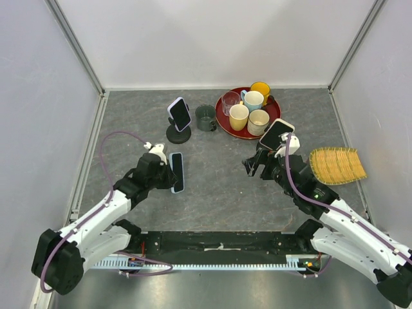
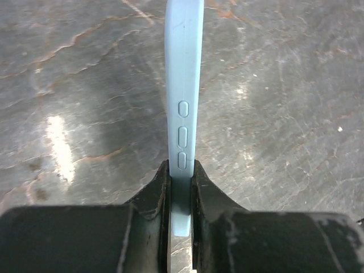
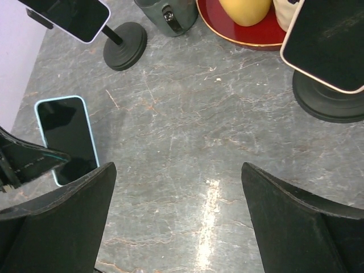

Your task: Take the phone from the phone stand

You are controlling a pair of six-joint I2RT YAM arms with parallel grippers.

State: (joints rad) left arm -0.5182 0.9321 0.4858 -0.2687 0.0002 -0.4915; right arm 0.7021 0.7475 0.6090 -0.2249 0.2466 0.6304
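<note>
Left tool [image 2: 181, 173] clamped on the near end of the blue-cased phone [image 2: 185, 85], off any stand. Its long axis runs straight out ahead of the tool, low over the worktop [image 1: 219, 174]. Right tool [image 3: 177, 170] spread wide, empty. The pink-edged phone [image 3: 327, 45] on its stand [image 3: 327, 99] lies ahead-right of it.

Table top [image 1: 219, 180] is done in grey marble, with thin rusty and whitish veins run all through it. The phone [image 1: 176, 172] is cased in pale blue, screen black. The phone stand [image 1: 178, 135] is finished in plain black, the tray [image 1: 246, 136] in deep red. The mat [image 1: 337, 165] is woven in straw yellow, and the rear mug [image 1: 261, 89] is coloured a strong yellow.
</note>
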